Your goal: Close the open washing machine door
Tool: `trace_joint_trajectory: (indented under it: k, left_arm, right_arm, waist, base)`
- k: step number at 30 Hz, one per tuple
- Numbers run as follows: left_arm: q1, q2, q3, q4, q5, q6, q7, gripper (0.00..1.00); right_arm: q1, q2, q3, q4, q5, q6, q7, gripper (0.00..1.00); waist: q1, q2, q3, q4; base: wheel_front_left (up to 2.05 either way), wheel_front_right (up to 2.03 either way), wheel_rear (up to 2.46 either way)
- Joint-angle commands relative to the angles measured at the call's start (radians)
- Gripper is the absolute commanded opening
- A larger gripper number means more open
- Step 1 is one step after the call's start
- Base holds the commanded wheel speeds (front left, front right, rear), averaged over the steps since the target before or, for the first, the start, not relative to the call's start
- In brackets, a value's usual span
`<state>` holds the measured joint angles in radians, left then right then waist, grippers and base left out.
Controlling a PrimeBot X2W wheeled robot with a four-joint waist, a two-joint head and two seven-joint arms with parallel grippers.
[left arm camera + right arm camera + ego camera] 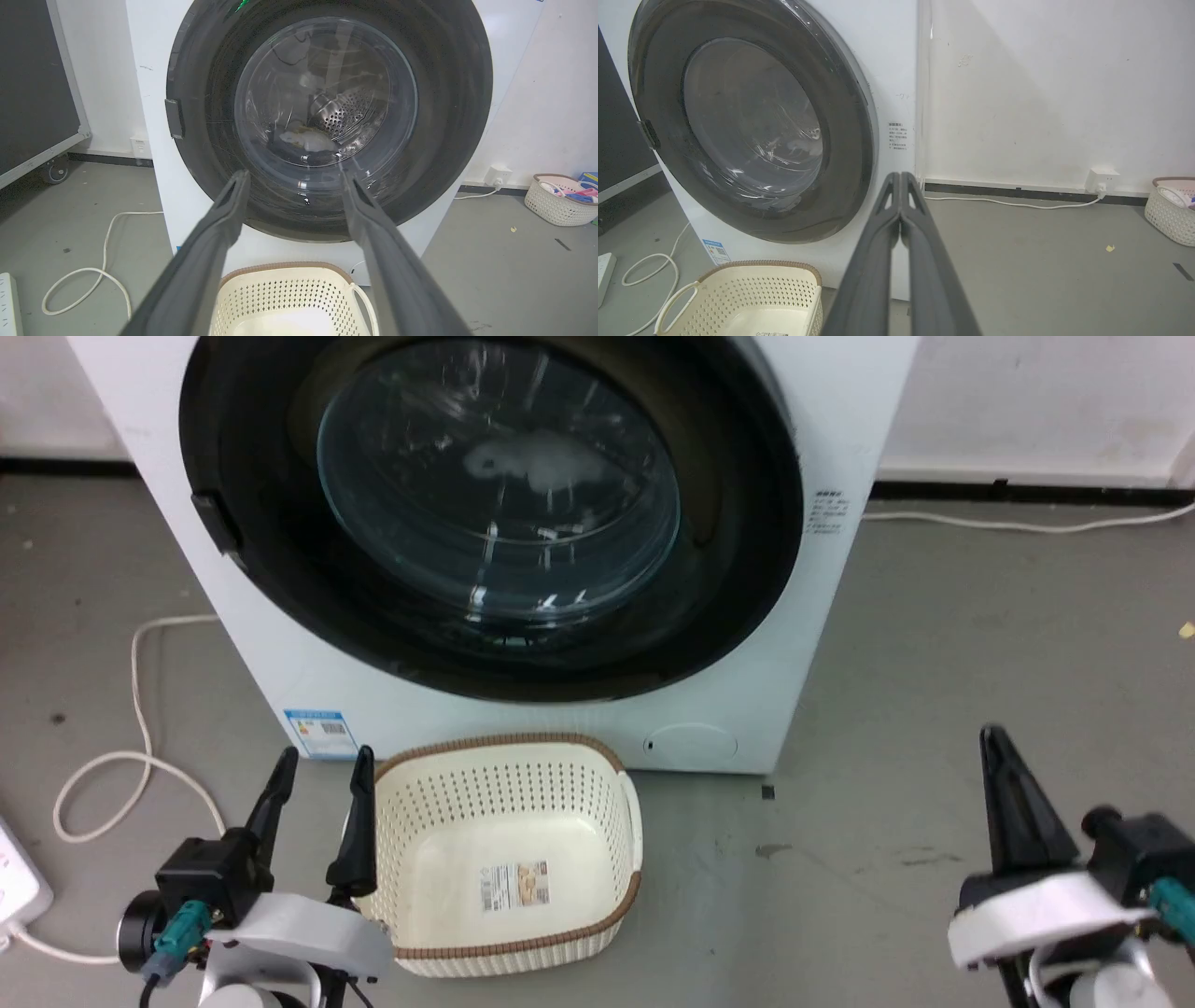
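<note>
Left gripper point(324, 761): two dark fingers spread apart, hanging free at the near left rim of the basket; in the left wrist view point(294, 175) they point at the lower part of the door.
Right gripper point(994, 747): fingers pressed together tip to tip above the grey floor, well to the right of the machine; in the right wrist view point(900, 176) the closed tips point at the machine's right edge.
Laundry basket point(509, 740): cream, perforated, brown rim, on the floor just in front of the machine.
Basket sticker point(515, 885): pale label with a barcode on the inside bottom; print too small to read.
Floor cable point(140, 709): white, looping left of the machine.
Washing machine point(373, 695): white, straight ahead.
Blue label point(322, 733): lower left of the front, carries a square code; text unreadable.
Printed block point(826, 513): small black lines right of the door; unreadable.
Washing machine door point(738, 523): glossy black rim lying flat against the front, latch at its left edge.
Glass window point(495, 485): clear, bulging.
Drum point(345, 116): perforated steel, seen through the glass, with a pale cloth point(306, 140) below it.
Wall socket point(1101, 179): white, on the far wall, cable plugged in.
</note>
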<state>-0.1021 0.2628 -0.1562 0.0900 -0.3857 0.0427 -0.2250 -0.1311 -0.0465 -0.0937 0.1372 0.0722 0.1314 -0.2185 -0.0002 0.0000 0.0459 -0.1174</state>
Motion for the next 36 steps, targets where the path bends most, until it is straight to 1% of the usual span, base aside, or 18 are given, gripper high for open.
trace_joint_trajectory:
  k: [1,8,9,10,11,25,36]
  left_arm:
    - [0.014,0.003,-0.003,0.002,0.006,0.008,0.004,1.0]
    - [0.039,0.005,-0.013,0.004,0.004,0.021,0.029,1.0]
    - [0.042,0.004,-0.013,0.004,0.001,0.022,0.031,1.0]
    - [0.045,0.004,-0.012,0.003,-0.002,0.023,0.033,1.0]
    - [0.048,0.003,-0.012,0.002,-0.004,0.025,0.035,1.0]
    - [0.055,0.001,-0.011,-0.011,-0.028,0.035,0.044,1.0]
    - [0.047,0.002,-0.015,-0.009,-0.041,0.034,0.04,1.0]
  right_arm:
    - [0.024,-0.004,0.005,-0.013,0.005,-0.001,0.008,0.0]
    - [0.119,-0.004,0.046,-0.061,0.025,-0.001,0.055,0.0]
    - [0.125,-0.004,0.055,-0.066,0.025,-0.001,0.06,0.28]
    - [0.13,-0.004,0.061,-0.07,0.026,-0.001,0.067,0.86]
    - [0.135,-0.004,0.063,-0.074,0.029,-0.001,0.07,1.0]
    - [0.154,-0.004,0.067,-0.092,0.057,-0.001,0.085,1.0]
    - [0.154,-0.004,0.067,-0.086,0.066,-0.001,0.081,1.0]
  waist:
    - [0.0002,0.0,-0.021,-0.01]
    - [0.0002,0.0,-0.046,-0.002]
    - [0.0002,0.0,-0.047,-0.001]
    - [0.0002,0.0,-0.049,0.0]
    - [0.0002,0.0,-0.05,0.002]
    - [0.0002,0.0,-0.055,0.007]
    - [0.0002,0.0,-0.053,0.011]
  base:
    - [0.0,0.0,0.0]
    - [0.0,0.0,0.0]
    - [0.0,0.0,0.0]
    - [0.0,0.0,0.0]
    - [0.0,0.0,0.0]
    - [0.0,0.0,0.0]
    - [0.0,0.0,0.0]
